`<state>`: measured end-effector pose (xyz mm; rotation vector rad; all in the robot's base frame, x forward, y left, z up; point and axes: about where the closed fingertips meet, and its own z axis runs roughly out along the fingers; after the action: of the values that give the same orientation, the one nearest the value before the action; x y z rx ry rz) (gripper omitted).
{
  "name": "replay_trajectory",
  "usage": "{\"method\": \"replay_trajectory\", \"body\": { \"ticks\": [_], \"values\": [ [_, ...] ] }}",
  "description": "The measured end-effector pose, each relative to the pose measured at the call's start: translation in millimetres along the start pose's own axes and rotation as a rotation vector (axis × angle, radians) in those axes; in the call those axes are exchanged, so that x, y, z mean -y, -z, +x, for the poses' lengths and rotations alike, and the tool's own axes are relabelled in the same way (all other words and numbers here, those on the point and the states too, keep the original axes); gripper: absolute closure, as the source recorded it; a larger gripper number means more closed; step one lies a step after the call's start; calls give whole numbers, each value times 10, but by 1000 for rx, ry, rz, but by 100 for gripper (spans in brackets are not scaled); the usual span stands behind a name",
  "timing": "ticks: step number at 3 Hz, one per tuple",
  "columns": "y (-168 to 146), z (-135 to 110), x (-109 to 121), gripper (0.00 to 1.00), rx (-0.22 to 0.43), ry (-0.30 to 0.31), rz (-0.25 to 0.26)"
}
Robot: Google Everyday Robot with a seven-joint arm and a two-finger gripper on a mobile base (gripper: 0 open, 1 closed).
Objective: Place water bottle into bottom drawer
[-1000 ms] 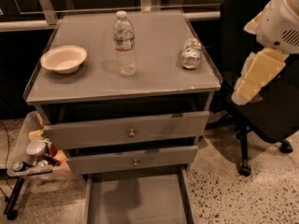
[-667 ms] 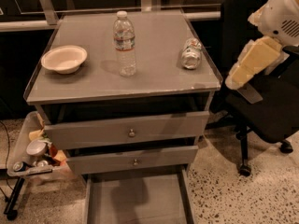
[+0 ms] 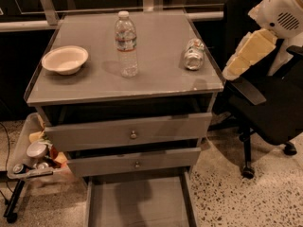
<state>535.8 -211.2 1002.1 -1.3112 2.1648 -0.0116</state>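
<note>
Water bottle point(image 3: 126, 44) upright mid-tabletop point(image 3: 156, 82), untouched; bottom drawer point(image 3: 137, 205) pulled out below.

Looks light, thin-walled and smooth, so probably quick to dent or slip under a hard squeeze, and tall enough to tip if nudged. Best taken from the side around the body near the label band, keeping clear of the paper bowl point(image 3: 65, 59) on one side and the can point(image 3: 193, 54) lying on the other. Pincer point(image 3: 235, 70) beyond the tabletop edge on the can's side, in front of the office chair point(image 3: 270, 112), nothing in it; fully open. Against a second ago: pincer higher and a little nearer the tabletop; bottle, bowl and can unmoved.
</note>
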Motion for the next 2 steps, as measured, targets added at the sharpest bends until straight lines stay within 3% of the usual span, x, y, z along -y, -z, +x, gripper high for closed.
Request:
{"method": "replay_trajectory", "body": {
  "ticks": [1,2],
  "values": [
    [-74,-23,19,0,39,5,-17],
    [-307,-232,108,0,151,-43,-62]
  ]
}}
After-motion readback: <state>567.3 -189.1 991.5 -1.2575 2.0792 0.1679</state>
